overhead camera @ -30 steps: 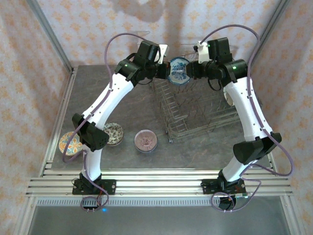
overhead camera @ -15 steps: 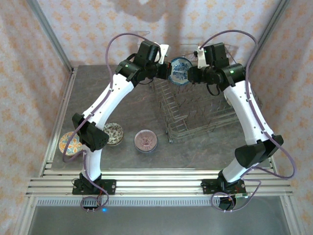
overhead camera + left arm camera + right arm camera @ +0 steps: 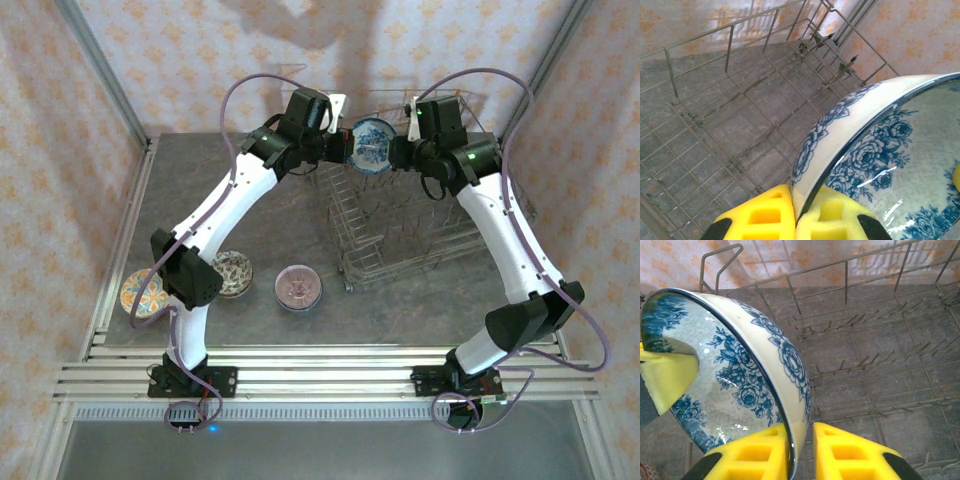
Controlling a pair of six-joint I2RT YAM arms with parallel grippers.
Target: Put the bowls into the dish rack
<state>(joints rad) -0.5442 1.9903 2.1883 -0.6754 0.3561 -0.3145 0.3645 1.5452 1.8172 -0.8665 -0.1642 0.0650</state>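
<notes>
The top external view looks down from above and behind both arm bases over the whole table [image 3: 260,215], while each wrist view looks close along its own fingers from opposite sides, sharing the blue-and-white bowl [image 3: 880,165] and the dish rack [image 3: 880,365] beneath it

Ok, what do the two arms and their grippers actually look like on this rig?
Both arms have white link shells with black joint housings and black bases, and a small green light glows near each wrist. A purple cable loops along each arm. The left gripper and right gripper carry blocky yellow finger pads with rectangular recesses on black mounts.
</notes>
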